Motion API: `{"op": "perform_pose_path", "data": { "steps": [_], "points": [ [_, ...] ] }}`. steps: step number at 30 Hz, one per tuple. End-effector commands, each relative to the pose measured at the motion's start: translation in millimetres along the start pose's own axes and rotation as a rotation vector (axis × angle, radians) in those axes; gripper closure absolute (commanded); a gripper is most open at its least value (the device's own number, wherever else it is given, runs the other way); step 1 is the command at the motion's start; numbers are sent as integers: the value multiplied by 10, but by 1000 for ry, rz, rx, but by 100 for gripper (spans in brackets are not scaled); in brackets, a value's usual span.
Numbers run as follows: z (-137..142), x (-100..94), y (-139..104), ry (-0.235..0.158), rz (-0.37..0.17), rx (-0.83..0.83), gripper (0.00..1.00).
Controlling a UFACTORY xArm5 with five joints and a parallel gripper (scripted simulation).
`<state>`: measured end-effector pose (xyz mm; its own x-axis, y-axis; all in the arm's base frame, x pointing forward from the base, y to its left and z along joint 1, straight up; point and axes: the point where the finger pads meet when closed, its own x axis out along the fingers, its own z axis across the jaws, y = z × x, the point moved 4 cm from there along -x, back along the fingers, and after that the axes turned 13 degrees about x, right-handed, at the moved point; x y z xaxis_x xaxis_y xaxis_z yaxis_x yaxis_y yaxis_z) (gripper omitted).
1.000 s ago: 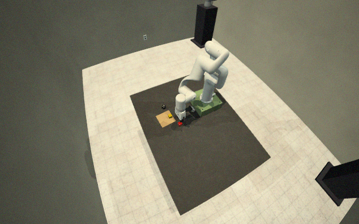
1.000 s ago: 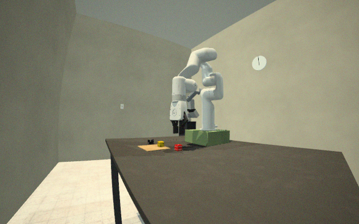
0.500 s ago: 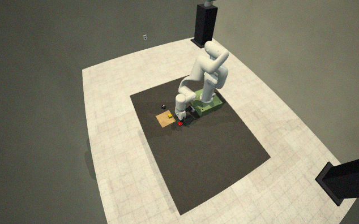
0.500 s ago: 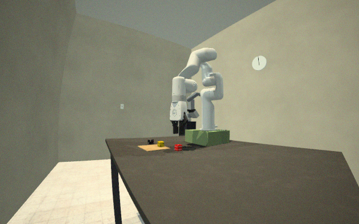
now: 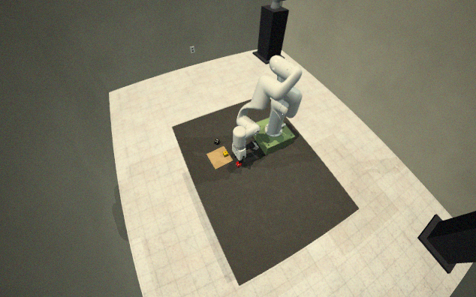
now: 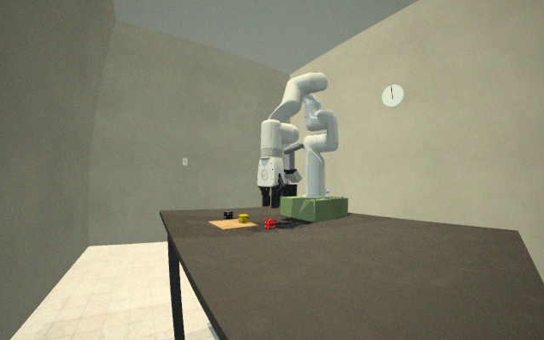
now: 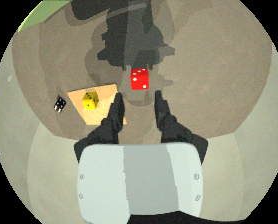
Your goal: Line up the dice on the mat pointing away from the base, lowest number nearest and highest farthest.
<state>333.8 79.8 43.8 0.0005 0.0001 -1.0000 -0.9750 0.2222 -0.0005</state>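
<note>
One outlet (image 5: 192,49) (image 6: 184,161) dots the wall above the dark table (image 5: 274,210) (image 6: 335,266) (the pincer (image 5: 239,162) (image 6: 270,206) (image 7: 138,99), half open, grips nothing).

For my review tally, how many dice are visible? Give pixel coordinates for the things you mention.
3: a yellow die (image 5: 225,154) (image 6: 244,218) (image 7: 90,101) on the mat (image 5: 217,162) (image 6: 226,225) (image 7: 101,117); a black die (image 5: 217,142) (image 6: 228,215) (image 7: 60,104) and a red die (image 5: 239,164) (image 6: 270,223) (image 7: 139,79) off it, on opposite sides.

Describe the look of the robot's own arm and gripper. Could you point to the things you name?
The arm (image 5: 260,91) (image 6: 293,95) is glossy white, with smooth, rounded, tube-like links and a grey ring above the gripper (image 5: 239,162) (image 6: 270,206) (image 7: 139,95). The gripper has a white housing with a dark outlined emblem and two slim black fingers.
</note>
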Motion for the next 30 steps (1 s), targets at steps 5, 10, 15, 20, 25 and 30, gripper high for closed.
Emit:
{"op": "perform_pose_path", "data": {
  "steps": [5,10,15,20,25,30],
  "points": [
    [8,117,-8,-1,-2,0,53],
    [9,195,-8,-1,-2,0,53],
    [11,237,-8,-1,-2,0,53],
    [12,297,-7,-1,-2,0,53],
    [13,338,-7,-1,-2,0,53],
    [14,354,-7,-1,-2,0,53]
  ]
}}
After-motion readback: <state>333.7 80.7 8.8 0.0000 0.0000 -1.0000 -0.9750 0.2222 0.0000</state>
